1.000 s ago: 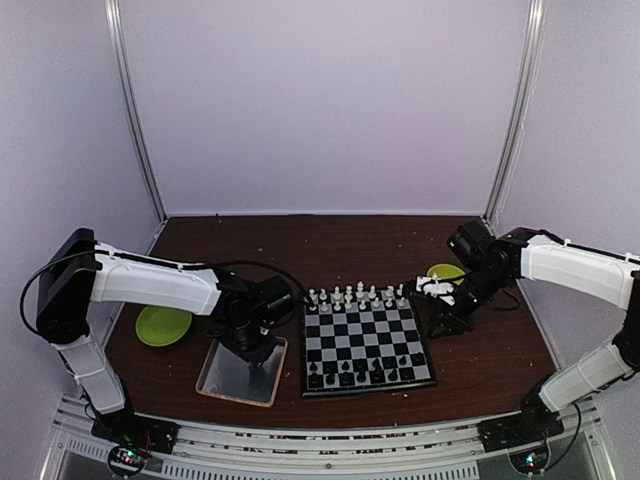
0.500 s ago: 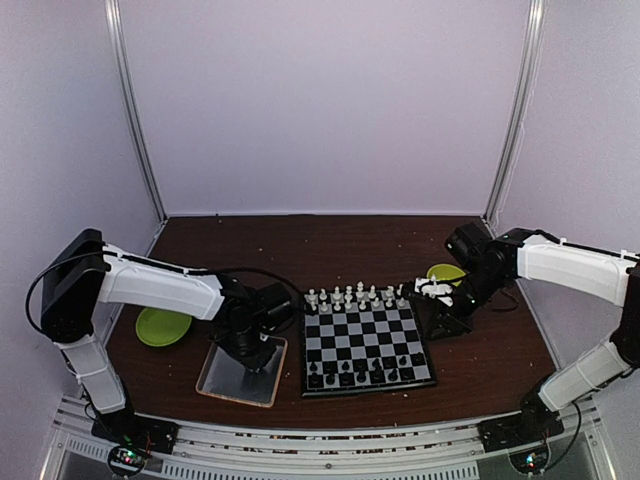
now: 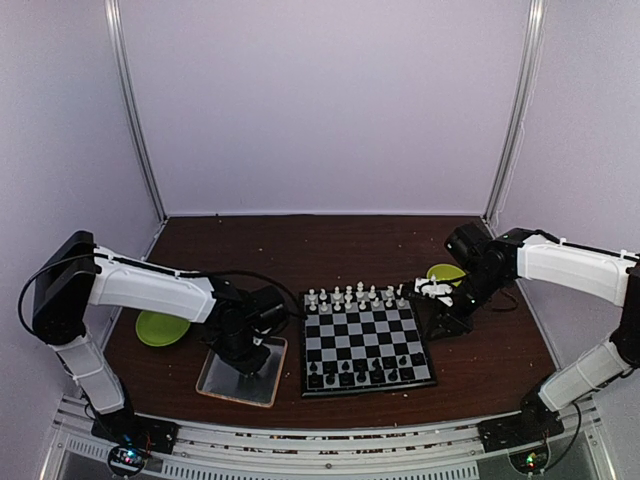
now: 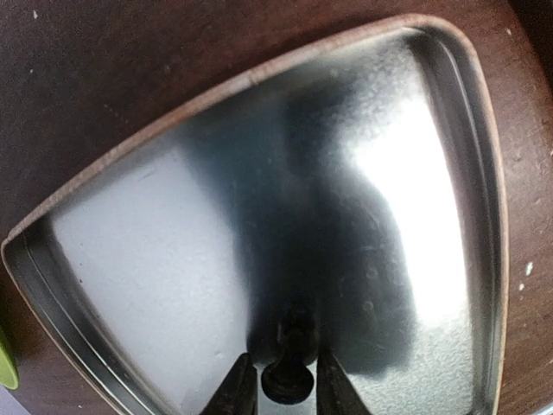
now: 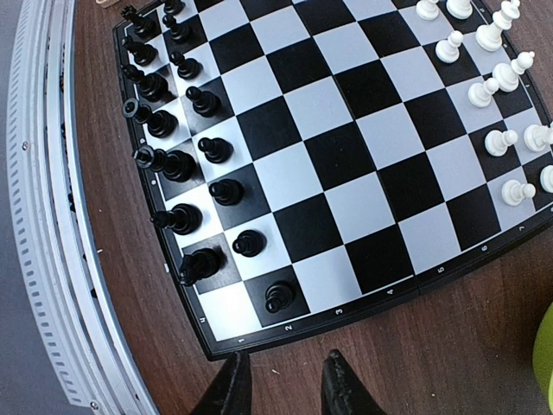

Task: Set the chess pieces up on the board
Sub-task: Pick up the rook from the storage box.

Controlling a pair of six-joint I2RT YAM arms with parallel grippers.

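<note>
The tray [image 3: 222,385] lies at 9 o'clock of the board [image 3: 365,340], with one piece [image 4: 288,380] in it. Other pieces [image 3: 347,296] line the board's 12 and 6 o'clock edges.

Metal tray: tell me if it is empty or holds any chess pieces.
Not empty: one black piece sits on the tray between the left gripper's fingers. No other piece shows in it.

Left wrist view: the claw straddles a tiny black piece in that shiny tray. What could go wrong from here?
1. The black piece is small and glossy on the slick tray; closing the left gripper might squirt it away.
2. The other black pieces crowd the board; setting it down could topple neighbours.
</note>
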